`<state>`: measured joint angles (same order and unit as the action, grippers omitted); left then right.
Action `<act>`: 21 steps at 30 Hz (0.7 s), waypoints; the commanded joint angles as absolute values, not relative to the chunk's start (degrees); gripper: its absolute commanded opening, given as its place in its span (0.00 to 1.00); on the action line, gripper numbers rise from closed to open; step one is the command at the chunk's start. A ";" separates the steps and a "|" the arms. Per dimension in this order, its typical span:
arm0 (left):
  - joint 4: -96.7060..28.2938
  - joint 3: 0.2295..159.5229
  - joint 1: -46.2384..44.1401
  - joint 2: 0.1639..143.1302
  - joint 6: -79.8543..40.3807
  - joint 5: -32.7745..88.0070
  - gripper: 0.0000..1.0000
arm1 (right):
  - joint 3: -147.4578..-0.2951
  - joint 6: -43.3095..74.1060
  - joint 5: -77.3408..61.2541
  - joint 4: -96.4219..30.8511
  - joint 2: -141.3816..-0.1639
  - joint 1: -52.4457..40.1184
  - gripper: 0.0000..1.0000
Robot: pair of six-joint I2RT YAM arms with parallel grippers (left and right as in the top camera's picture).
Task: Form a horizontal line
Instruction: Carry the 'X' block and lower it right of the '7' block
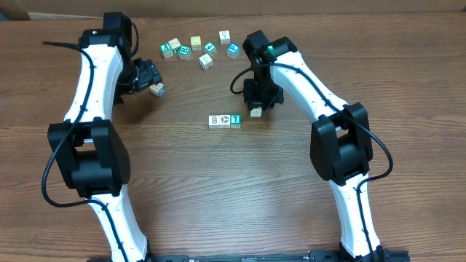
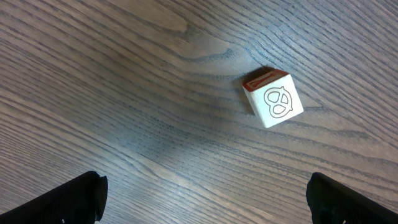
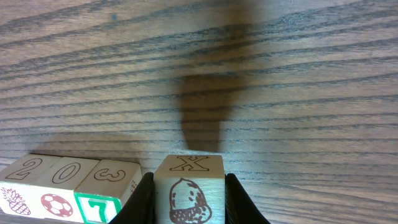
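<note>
Near the middle of the tabletop (image 1: 189, 167), a row (image 1: 224, 121) of three cubes is laid side by side, touching. A fourth cube (image 3: 188, 190) is pinched between the right jaws just beside the row's right end, with a small gap left. Whether it rests on the wood cannot be told.

The step in hand is judged to be the placing of this fourth cube, so the line is mostly made. For the next move, it would need to be brought across until it meets the end cube (image 3: 106, 193), kept square with the row, set flat and only then released — a skewed approach could knock the row crooked.

The left jaws are spread wide above a lone cube (image 2: 272, 99), well apart from the row, and nothing is held by them. Several loose cubes (image 1: 200, 47) are scattered along the far side.

"2", "0" and "3" can be read on the row's far faces — a pineapple, a football and a "7" on the tops. "X" is read on the fourth cube's far side, with an acorn-like print on top. A pretzel is drawn on the lone cube.
</note>
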<state>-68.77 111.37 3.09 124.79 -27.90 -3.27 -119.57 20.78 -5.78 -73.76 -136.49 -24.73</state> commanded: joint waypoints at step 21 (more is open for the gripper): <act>-68.71 112.25 2.61 125.34 -27.40 -3.55 1.00 | -119.20 21.21 -6.07 -75.33 -134.13 -25.74 0.17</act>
